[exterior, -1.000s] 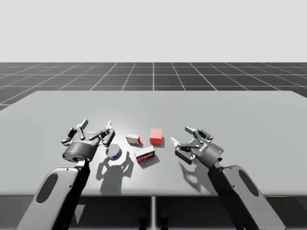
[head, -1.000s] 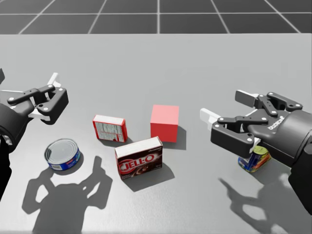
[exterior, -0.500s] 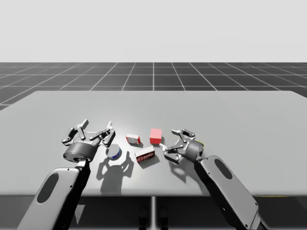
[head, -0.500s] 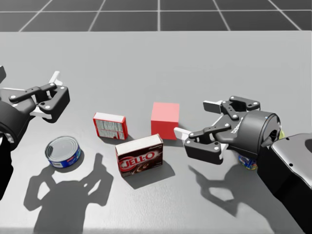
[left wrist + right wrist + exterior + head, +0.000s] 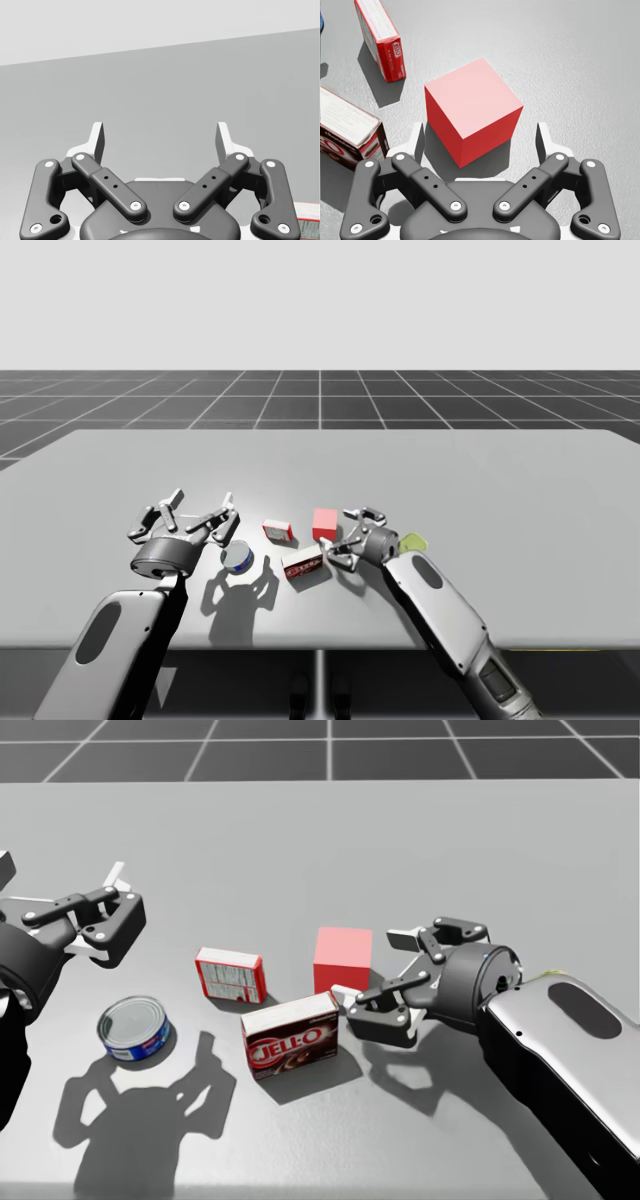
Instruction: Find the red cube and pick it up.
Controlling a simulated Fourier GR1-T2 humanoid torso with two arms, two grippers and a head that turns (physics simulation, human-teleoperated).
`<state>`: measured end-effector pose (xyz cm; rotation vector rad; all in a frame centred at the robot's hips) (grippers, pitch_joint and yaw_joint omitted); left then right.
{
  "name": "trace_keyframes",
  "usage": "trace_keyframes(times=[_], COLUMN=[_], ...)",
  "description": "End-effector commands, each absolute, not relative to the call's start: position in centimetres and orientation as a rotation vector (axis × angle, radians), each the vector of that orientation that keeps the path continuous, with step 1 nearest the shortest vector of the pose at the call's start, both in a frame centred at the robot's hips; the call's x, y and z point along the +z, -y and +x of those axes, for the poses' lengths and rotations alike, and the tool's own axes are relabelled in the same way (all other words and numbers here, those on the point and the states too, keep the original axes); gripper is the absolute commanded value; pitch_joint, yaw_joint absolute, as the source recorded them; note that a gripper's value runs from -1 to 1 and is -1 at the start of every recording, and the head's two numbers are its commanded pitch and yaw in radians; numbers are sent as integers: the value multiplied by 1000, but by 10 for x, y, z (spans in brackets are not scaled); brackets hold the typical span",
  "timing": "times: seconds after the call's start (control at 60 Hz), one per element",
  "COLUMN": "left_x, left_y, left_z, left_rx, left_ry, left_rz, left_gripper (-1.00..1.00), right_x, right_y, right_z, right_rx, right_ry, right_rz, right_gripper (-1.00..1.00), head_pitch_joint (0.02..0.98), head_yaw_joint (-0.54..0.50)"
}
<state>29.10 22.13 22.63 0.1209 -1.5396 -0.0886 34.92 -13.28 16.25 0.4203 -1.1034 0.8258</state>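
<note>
The red cube (image 5: 470, 112) sits on the grey table (image 5: 500, 490) near its middle, with the robot's right gripper (image 5: 481, 142) low over the surface right at it. Its jaws are spread wide and grip nothing. In the right wrist view the cube lies just ahead of the palm, reaching in between the two fingertips, with a gap on either side.

To do this step well, I would say the wrist needs a small twist first: the cube stands turned, one corner toward the palm, so closing now would likely pinch on edges and spin it. Squared to two opposite faces, the gripper can ease forward until the cube is well in, then close and lift straight up. One finger is very close to the dark red box (image 5: 292, 1040) beside the cube (the likeliest thing to get nudged).

The left gripper (image 5: 161, 140) hangs released over bare table, near a blue-sided can (image 5: 133, 1030).

As for writing, the dark red box has large white lettering on its front, and the small red-and-white box (image 5: 228, 977) has fine print. The cube is plain.
</note>
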Motion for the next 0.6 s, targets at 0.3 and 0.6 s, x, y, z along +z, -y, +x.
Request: trace_keyframes(times=[0.3,0.6], left_x=[227,227], left_y=[-222,-222], left_z=[291,291], left_rx=[-90,-91], left_ry=[1539,1539], left_rz=[119,119], left_gripper=[-1000,-1000], right_x=[157,152], right_y=[114,104], right_z=[370,374], right_rx=[839,844], right_ry=[1093,1073], right_rz=[415,435], right_gripper=[-1000,-1000], head_pitch_joint=[787,789], head_yaw_joint=[28,33])
